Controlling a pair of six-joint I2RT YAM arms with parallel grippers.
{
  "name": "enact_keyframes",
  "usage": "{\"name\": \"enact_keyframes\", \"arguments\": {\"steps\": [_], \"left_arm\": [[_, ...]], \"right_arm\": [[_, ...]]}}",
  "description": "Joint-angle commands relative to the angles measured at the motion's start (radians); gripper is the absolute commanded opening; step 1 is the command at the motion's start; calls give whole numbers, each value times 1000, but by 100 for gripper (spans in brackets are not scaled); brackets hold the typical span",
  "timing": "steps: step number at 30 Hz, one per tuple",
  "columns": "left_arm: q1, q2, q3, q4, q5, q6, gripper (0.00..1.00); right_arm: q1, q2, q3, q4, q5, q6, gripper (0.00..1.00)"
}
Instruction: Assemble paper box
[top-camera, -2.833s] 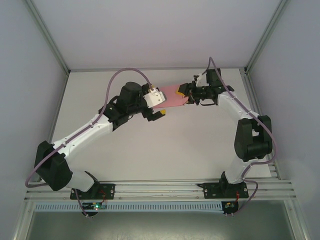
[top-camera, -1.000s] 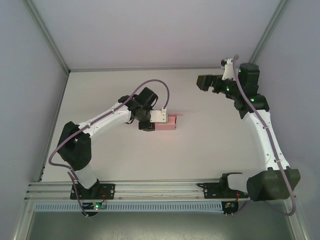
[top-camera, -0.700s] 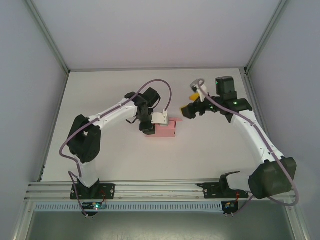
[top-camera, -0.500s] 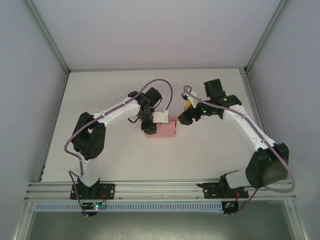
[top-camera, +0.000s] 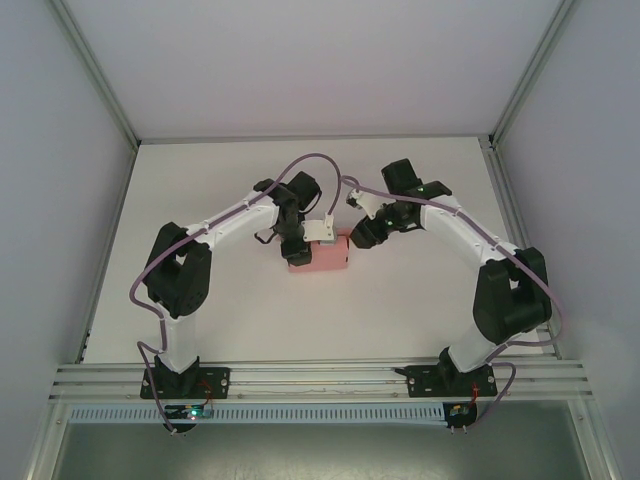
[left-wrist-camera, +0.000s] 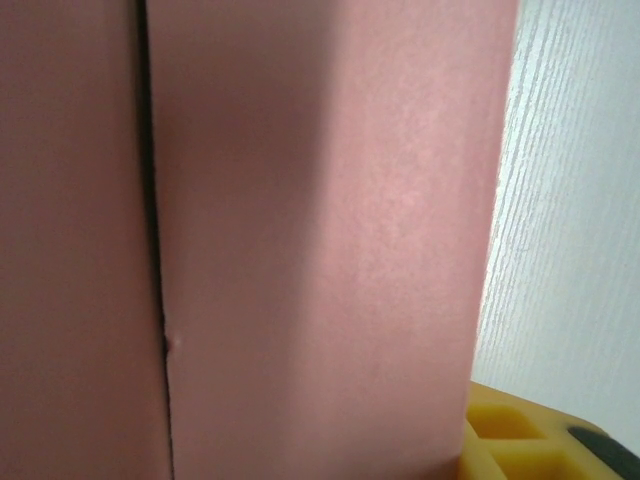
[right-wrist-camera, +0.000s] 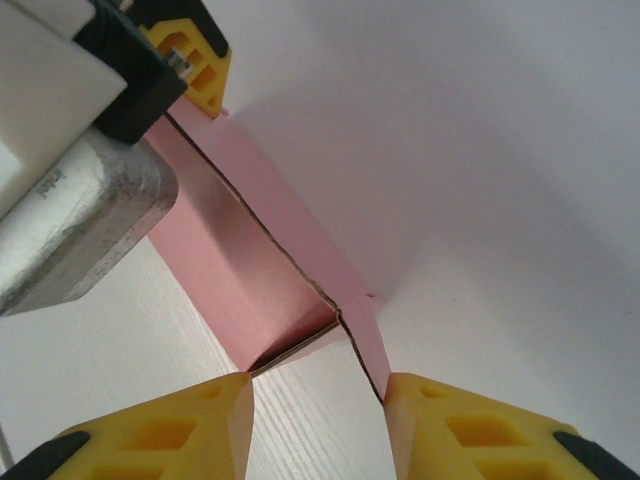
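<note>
Right gripper has swung in — jaws apart astride the end flap; left gripper clamps the box; next — judging by this — press flap shut.

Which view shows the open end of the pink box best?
Right wrist view: the open end of the paper box and its loose flap sit ahead of the right gripper. From the top the box is small; the left wrist view gives a close pink wall with a seam.
</note>
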Motion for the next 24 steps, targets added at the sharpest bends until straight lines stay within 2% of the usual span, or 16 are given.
{"name": "enact_keyframes", "arguments": {"steps": [1, 3, 7, 12, 15, 17, 21, 24], "left_arm": [[0, 23, 19, -29, 0, -1, 45], [-1, 22, 14, -28, -2, 5, 45], [0, 20, 14, -29, 6, 8, 45], [0, 20, 12, -11, 2, 1, 44], [0, 29, 25, -8, -10, -23, 44], [-1, 29, 30, -11, -5, -31, 44], [0, 27, 29, -1, -8, -39, 43], [0, 26, 32, 11, -13, -50, 43]], "right_arm": [[16, -1, -1, 45, 111, 19, 42], [10, -7, 0, 70, 142, 26, 43], [-11, 2, 19, 83, 128, 13, 45], [-18, 56, 59, 4, 1, -54, 44], [-17, 84, 72, -28, -11, -49, 41], [-17, 93, 78, -33, -9, -39, 29], [-15, 88, 87, -36, -43, -26, 20], [-12, 92, 108, -73, -67, -15, 6]]}}
